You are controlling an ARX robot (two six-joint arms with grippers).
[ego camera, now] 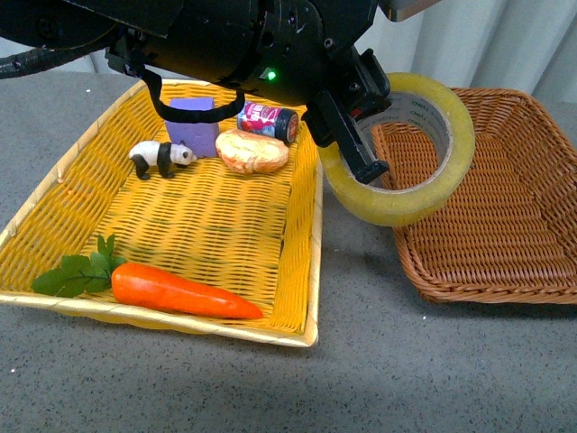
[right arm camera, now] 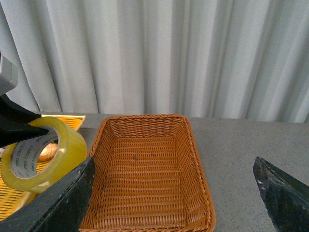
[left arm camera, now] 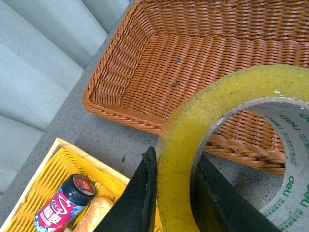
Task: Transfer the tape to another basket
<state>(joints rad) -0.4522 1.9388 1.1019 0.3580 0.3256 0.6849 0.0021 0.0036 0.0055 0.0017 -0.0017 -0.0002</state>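
Yellowish tape [ego camera: 397,206], likely stiff and light, is hanging by the brown basket [ego camera: 541,162], left gripper [ego camera: 361,158] pinching its wall, right gripper [right arm camera: 166,193] gaping empty.

Left arm stretched across the front view, dark and bulky; its gripper [left arm camera: 175,193] clamps the wall of the tape [ego camera: 397,203], one finger inside the roll, one outside. Right gripper [right arm camera: 171,198] hangs spread wide, holding nothing.

We record: tape [ego camera: 401,206], glossy translucent film on printed card core; basket [ego camera: 505,230], matt woven wicker, rough; tabletop [ego camera: 379,365], matt, finely speckled.
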